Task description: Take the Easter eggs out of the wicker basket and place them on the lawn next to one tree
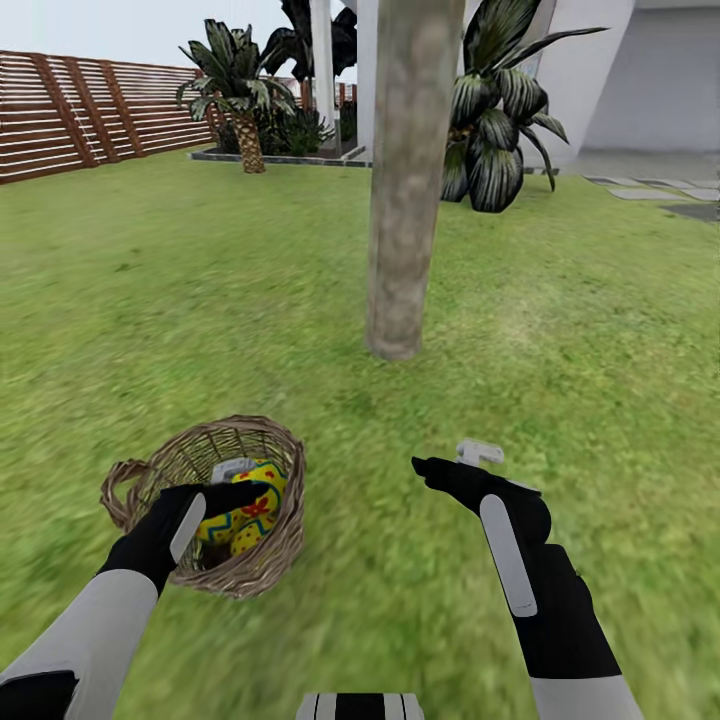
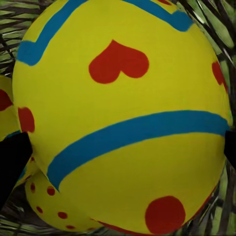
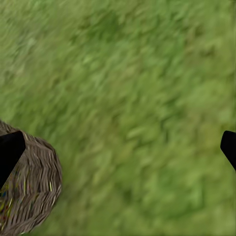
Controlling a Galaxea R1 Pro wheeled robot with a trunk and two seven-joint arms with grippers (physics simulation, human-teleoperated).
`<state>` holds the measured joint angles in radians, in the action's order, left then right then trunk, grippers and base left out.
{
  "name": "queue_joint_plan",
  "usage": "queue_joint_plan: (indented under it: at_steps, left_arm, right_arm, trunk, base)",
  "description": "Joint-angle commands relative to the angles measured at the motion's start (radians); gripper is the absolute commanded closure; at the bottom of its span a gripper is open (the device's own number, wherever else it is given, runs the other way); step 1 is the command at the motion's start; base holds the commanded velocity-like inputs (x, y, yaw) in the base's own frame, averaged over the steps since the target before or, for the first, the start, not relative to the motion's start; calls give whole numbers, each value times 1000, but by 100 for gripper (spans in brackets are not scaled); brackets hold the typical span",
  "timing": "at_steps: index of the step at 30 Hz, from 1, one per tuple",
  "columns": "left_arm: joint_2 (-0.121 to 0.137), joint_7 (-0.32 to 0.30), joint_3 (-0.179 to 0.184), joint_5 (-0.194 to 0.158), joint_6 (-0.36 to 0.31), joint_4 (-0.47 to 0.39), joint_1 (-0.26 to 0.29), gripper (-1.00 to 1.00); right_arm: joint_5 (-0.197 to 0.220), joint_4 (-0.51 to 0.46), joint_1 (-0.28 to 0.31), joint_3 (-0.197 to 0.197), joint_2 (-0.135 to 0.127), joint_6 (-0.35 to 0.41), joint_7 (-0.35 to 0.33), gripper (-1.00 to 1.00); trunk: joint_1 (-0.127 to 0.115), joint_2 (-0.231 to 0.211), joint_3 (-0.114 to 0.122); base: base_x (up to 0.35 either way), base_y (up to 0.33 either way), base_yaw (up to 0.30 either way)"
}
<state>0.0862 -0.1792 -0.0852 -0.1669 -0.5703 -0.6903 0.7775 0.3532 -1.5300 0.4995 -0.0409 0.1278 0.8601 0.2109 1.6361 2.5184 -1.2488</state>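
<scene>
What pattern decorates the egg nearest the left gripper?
Yellow egg, blue bands, red marks; clearest in left wrist view.

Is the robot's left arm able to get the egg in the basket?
Probably yes. The left end effector is already inside the open-topped wicker basket, with the big egg right between its fingers and nothing covering it.

Bright, even daylight; the lawn (image 1: 560, 330) renders soft and blurry.

egg up front (image 2: 123, 123): yellow, blue bands, red heart mark and red dots, right up close
second egg (image 2: 54, 211): tucked just under and behind the big egg, yellow with small red dots
wicker basket (image 2: 216, 19): weave showing around the big egg's edges
fingertips (image 2: 12, 162): dark, either side of the big egg, contact unclear
</scene>
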Motion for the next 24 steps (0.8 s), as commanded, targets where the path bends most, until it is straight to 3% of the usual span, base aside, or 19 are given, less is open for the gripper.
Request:
queue_joint_plan:
  at_steps: [1, 24]
  left_arm:
    - [0, -2, -3, -5, -14, -1, 0, 100]
    - [4, -2, -2, -3, -116, 0, 6, 100]
  right_arm:
    - [10, -1, 1, -1, 1, 3, 10, -100]
    - [10, -1, 1, -2, 1, 3, 10, -100]
  trunk:
    - [-1, 0, 3]
    - [-11, -5, 92]
  base:
    - [0, 0, 0]
    - [0, 0, 0]
